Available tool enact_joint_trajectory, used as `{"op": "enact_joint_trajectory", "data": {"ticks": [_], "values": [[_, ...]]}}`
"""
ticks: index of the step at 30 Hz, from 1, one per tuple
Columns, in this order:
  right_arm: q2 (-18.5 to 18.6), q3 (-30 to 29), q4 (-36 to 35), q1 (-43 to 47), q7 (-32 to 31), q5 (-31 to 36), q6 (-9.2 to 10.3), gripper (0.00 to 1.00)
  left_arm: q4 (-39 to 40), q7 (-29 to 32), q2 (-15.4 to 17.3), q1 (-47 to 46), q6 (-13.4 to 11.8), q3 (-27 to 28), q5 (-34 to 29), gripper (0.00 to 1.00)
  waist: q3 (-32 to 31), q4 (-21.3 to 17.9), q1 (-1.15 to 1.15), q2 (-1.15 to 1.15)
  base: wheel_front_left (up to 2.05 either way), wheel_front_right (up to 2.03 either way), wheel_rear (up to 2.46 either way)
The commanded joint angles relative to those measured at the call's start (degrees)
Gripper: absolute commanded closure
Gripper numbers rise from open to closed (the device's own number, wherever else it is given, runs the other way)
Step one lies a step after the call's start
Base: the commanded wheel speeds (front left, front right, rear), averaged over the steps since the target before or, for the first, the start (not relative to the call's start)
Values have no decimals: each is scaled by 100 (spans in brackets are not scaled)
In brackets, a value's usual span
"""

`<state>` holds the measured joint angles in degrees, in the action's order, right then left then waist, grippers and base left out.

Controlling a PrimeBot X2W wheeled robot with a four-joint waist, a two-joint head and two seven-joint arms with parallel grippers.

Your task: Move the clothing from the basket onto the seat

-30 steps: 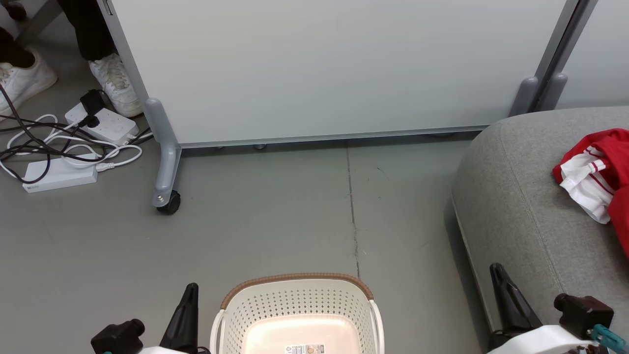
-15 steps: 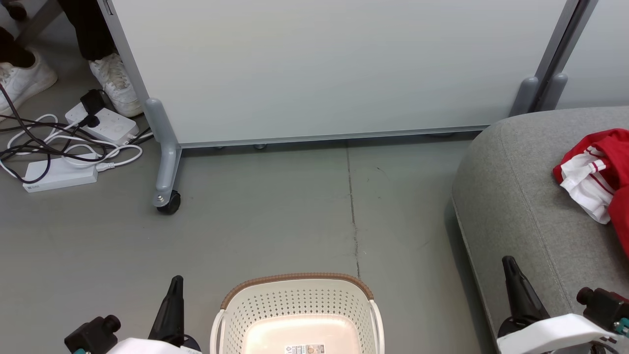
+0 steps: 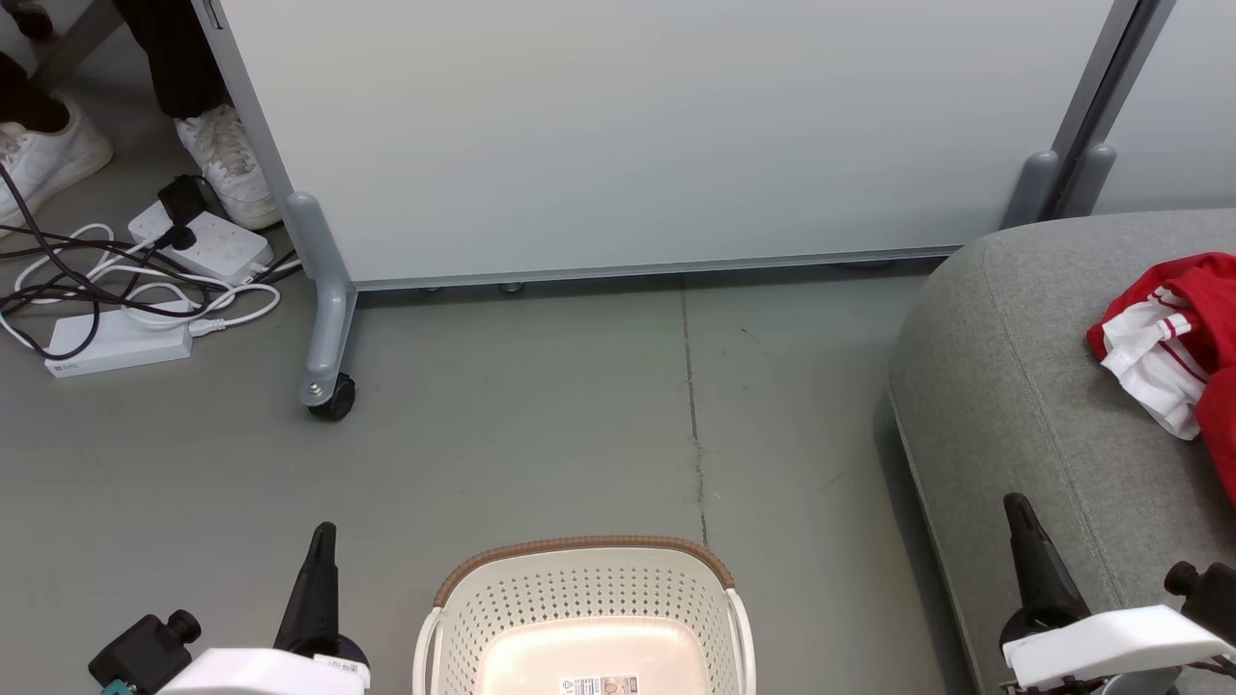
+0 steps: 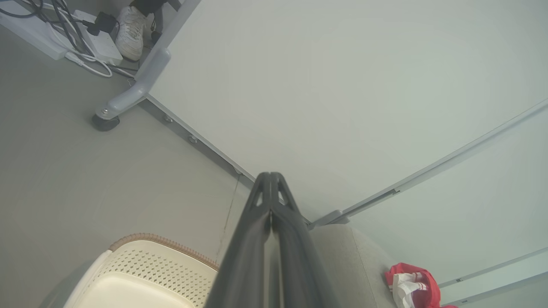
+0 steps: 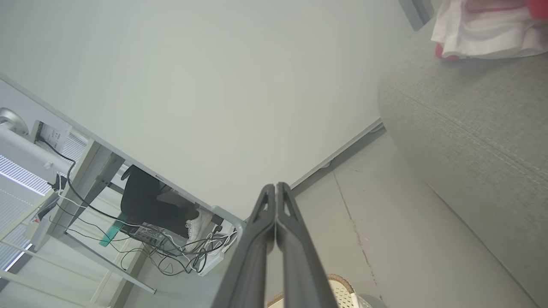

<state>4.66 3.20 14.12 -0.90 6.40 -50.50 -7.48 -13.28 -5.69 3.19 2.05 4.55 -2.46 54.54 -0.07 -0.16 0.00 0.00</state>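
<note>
The clothing (image 3: pixel 1164 333) is soft, crumpled red fabric with a white panel and thin red stripes. It is bunched at 3 o'clock in my head view, on the seat (image 3: pixel 1004 415), a grey woven-upholstered cushion with a rounded edge and one stitched seam. At 6 o'clock sits the basket (image 3: pixel 579 589), oval cream plastic dotted with small holes under a brown woven-look rim. Its smooth inner floor shines, and the print on the paper label (image 3: pixel 599 686) is too small to read.

My right gripper (image 3: pixel 1012 502) shows at 5 o'clock in front of the seat's edge, its long dark fingers pressed together tip to tip. The clothing lies toward 1 o'clock from it, well apart. My left gripper (image 3: pixel 323 531) stands at 7 o'clock, near the basket's left side, fingers likewise pressed together. The clothing is far off toward 2 o'clock, beyond the basket.

Farther out is a matte grey floor (image 3: pixel 541 434) with a thin crack and a pale panel (image 3: pixel 628 135) on a black caster (image 3: pixel 335 398). At 10 o'clock are white power strips (image 3: pixel 116 343), tangled cables (image 3: pixel 58 280) and a person's white shoes (image 3: pixel 227 164).
</note>
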Motion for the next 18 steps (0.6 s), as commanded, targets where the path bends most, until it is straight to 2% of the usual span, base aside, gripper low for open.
{"op": "enact_joint_trajectory", "data": {"ticks": [1,18], "values": [[67,-37,-78,-146,-49,-233,-2,100,102,38,55,-141,47,68,204,100,0,0,0,0,0,0,0],[110,-130,-141,-198,-298,-1456,-2,100,237,316,81,-218,81,270,1255,100,1,4,0,0,0,0,0]]}}
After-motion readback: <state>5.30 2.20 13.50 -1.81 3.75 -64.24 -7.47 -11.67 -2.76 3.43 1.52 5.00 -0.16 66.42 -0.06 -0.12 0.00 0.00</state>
